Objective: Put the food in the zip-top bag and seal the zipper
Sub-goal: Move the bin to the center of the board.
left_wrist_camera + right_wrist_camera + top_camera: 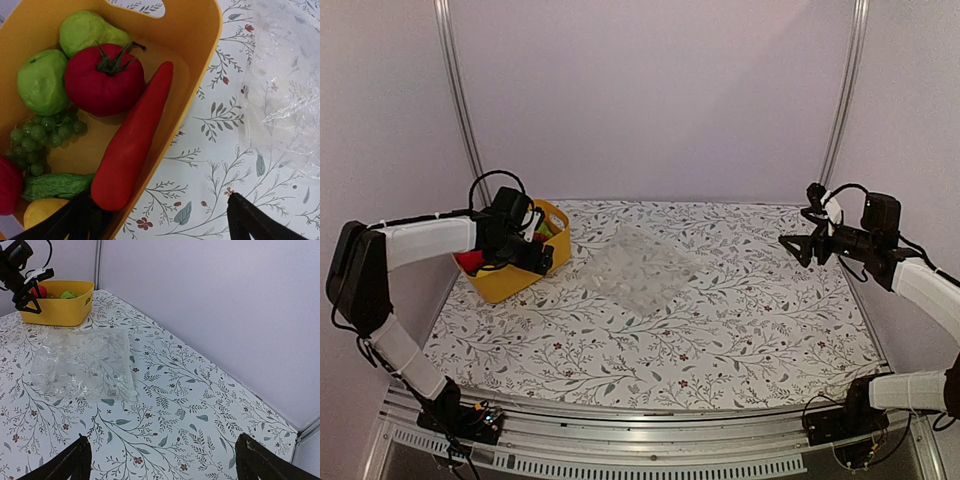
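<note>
The food lies in a yellow basket (200, 45): a red tomato (102, 80), a long red pepper (132, 145), a green pear (87, 32), a green apple (42, 82), grapes (42, 135) and a cucumber (55, 185). My left gripper (159, 200) hovers open over the basket's right rim, one finger above the food and the other over the table. The clear zip-top bag (635, 270) lies flat and empty mid-table. Its zipper (129, 360) seems to run along the edge facing my right gripper (162, 440). That gripper hangs open above the right side of the table, well away from the bag (82, 365).
The basket (510, 255) stands at the left edge of the floral tablecloth, close to the left wall. Purple walls and metal posts enclose the back and sides. Bare cloth lies between the basket and the bag (287, 85).
</note>
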Available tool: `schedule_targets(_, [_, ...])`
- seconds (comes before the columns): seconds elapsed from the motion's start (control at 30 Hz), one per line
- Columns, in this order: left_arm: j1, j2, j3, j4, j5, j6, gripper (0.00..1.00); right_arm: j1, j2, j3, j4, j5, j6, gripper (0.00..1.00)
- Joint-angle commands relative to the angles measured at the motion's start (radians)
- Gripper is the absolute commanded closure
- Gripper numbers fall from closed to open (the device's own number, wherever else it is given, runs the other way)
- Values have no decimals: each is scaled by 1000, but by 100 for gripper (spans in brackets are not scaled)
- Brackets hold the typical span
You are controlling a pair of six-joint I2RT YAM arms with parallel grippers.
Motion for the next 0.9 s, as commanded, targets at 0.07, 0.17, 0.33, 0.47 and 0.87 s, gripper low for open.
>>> schedule_targets(0.07, [3,61,58,-73,99,-42,10,-7,-8,7,-34,-31,-32,1])
schedule_targets(0.17, [-22,80,94,-107,120,-58,15,-7,-8,13,-53,-36,-41,2])
schedule_targets(0.33, [-142,91,174,-197,153,-114,19,-7,-13,14,-63,-38,-49,1])
schedule_targets(0.47, [-225,83,176,-181,212,-188,19,-7,-4,12,-62,-35,-52,2])
schedule_targets(0.87, [-489,151,230,-16,279,-409,10,-6,27,16,-68,-35,-47,3])
